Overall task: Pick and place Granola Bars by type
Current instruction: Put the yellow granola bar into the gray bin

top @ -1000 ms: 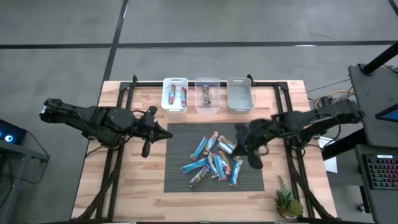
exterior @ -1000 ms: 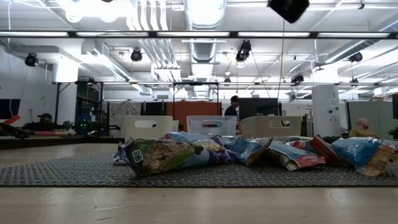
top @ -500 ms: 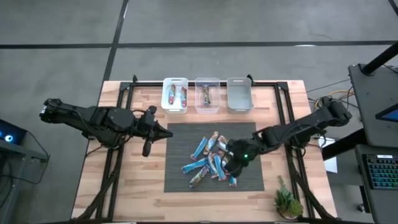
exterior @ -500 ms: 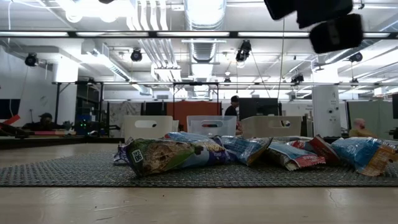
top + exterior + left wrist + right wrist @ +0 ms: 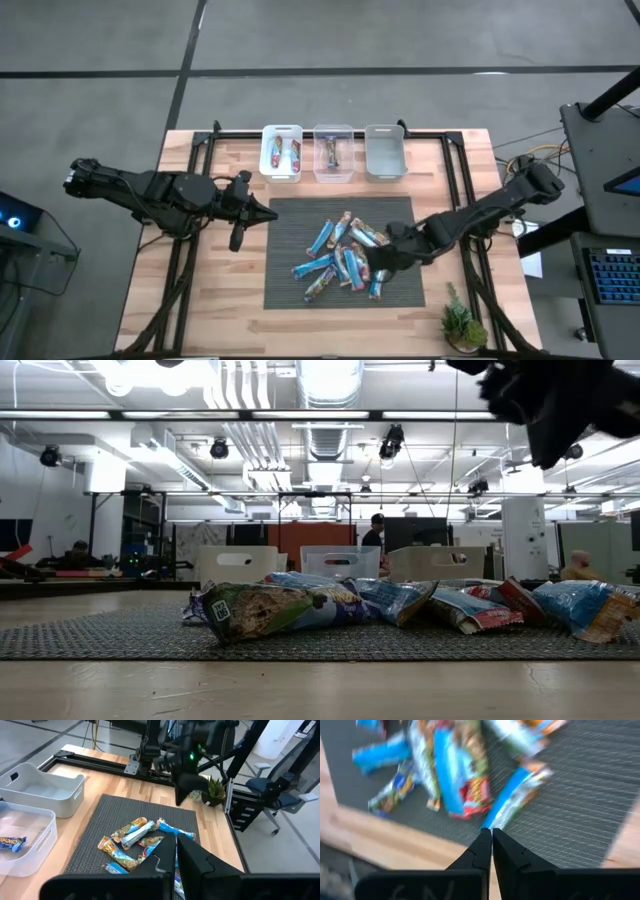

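The granola bars [image 5: 343, 257] lie in a loose pile on a dark mat, several with blue wrappers, some with red or orange print. In the low view the bars [image 5: 400, 605] rest flat on the mat. My right gripper [image 5: 379, 266] hovers shut above the pile's right side; it points down at a blue and orange bar [image 5: 512, 805], and the low view shows the gripper [image 5: 552, 420] well above the bars. My left gripper [image 5: 266, 213] waits shut over the mat's far left corner. Two red-print bars [image 5: 281, 153] lie in the white bin and one brown bar [image 5: 333, 152] in the clear bin.
Three bins stand in a row at the table's far edge: a white bin [image 5: 281, 133], a clear bin [image 5: 333, 172] and a grey bin [image 5: 384, 150] with nothing showing inside. A small potted plant [image 5: 462, 325] sits at the near right corner. Bare wood borders the mat [image 5: 285, 285].
My right gripper has swung from above the mat's right part toward the table's near edge, ending over the right side of the pile, and it has come lower. The bars have not moved.
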Tool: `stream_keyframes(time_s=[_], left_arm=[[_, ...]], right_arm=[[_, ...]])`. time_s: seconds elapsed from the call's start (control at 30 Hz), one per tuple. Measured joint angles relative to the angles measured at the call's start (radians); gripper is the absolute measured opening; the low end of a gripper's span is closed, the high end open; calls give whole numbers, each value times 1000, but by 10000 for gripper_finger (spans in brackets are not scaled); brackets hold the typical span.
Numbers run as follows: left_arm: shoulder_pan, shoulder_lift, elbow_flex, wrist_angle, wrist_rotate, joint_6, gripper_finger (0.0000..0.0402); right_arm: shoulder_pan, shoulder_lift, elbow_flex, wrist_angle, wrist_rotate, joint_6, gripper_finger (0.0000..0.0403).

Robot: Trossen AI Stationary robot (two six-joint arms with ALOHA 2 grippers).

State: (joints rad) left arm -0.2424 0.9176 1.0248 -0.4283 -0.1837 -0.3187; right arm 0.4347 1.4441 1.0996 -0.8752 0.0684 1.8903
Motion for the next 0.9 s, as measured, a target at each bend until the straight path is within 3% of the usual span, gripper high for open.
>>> stream_keyframes(time_s=[0.13,0.67,0.9], left_arm=[[0,0,0,0,1,6,0],[0,0,0,3,2,-5,0],[0,0,0,6,2,-15,0]], right_arm=[[13,-44,-3,-42,71,91,8],[13,51,-8,18,29,103,10],[13,74,-8,19,29,138,58]])
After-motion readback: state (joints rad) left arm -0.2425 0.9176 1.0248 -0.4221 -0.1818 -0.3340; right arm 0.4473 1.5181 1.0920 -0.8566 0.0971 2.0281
